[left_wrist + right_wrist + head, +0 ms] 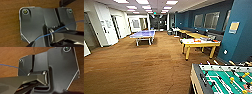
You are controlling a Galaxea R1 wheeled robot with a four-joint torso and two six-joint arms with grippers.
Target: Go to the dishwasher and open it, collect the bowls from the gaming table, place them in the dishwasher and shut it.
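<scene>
Games lounge of an office building. Brown carpet [134,67] covers a long open hall lit by rows of ceiling panels [142,2]. At mid-left of the head view stands a blue ping-pong table [143,34]; at centre right, a yellow-legged table [199,44] with further yellow tables in line behind it along a dark blue wall [241,32] set with framed panels. The lower right corner holds a table-football table [224,78], green field crossed by rods. White walls and doorways [116,26] line the left side.
</scene>
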